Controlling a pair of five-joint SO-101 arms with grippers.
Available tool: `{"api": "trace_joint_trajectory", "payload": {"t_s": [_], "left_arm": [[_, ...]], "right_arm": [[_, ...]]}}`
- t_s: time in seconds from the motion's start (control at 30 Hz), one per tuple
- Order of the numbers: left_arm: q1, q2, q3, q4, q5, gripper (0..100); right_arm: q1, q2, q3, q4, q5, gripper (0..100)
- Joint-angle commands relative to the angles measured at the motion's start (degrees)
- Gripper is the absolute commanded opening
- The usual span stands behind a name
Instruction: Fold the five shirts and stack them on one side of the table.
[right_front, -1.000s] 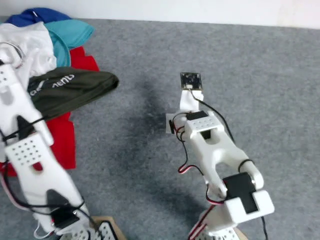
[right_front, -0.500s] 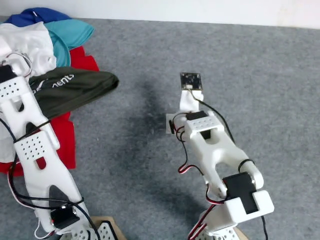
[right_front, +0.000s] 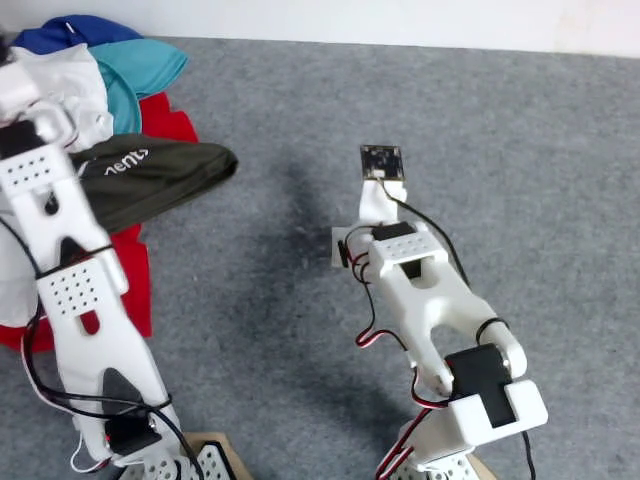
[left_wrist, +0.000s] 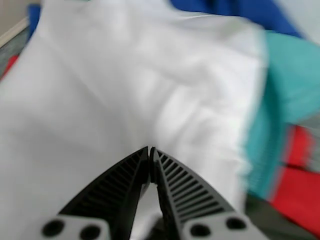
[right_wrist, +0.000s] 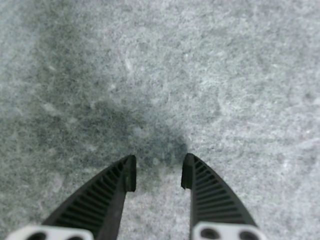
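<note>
Clenched left gripper (left_wrist: 150, 151), ribbed black tips pressed together right on the white shirt (left_wrist: 125, 75); impossible to tell if any fold is caught between them. Just beyond the tips, wrinkled white cloth spreading toward the top of the left wrist frame. Along its right edge a teal shirt (left_wrist: 285, 100), at the top a blue shirt (left_wrist: 240, 10), at lower right a strip of red shirt (left_wrist: 297, 170). In the high view, left arm (right_front: 75, 290) stretched up the left edge into the heap at upper left, white cloth on top. Lower in that heap, a dark green shirt (right_front: 150, 185) lying long-ways left to right across the red. Nothing folded or stacked yet, by the look of it. Released right gripper (right_wrist: 157, 167), jaws parted over bare grey table covering (right_wrist: 200, 75). Right arm (right_front: 420, 290) at frame centre in the high view, well apart from the heap. Left arm plainly the nearer. Probable next move: a lift of the white shirt rightward onto open grey.
</note>
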Motion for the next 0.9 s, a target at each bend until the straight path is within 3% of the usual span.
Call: {"api": "trace_joint_trajectory", "payload": {"t_s": [0.0,0.17,0.33,0.6,0.77,0.87], "left_arm": [[5.6,-10.7,-2.8,5.6,0.1,1],[14.2,-18.8,-2.8,13.3,0.1,1],[28.9,-26.2,-2.8,19.6,0.1,1],[56.4,-29.8,-2.4,17.8,0.1,1],[61.6,-29.8,-0.1,10.4,0.0,3],[61.1,-29.8,2.2,9.5,0.1,15]], "right_arm": [[-0.6,-0.3,-1.1,-0.7,-0.6,16.3],[-0.1,-0.5,-0.2,-0.7,-0.6,16.3],[1.4,-0.5,-0.2,-0.7,-0.6,16.2],[8.0,-0.7,-0.6,-0.7,-0.6,16.2],[15.3,-0.7,-0.7,-0.7,-5.8,12.1],[20.2,-0.7,-1.0,-0.7,-10.2,7.4]]}}
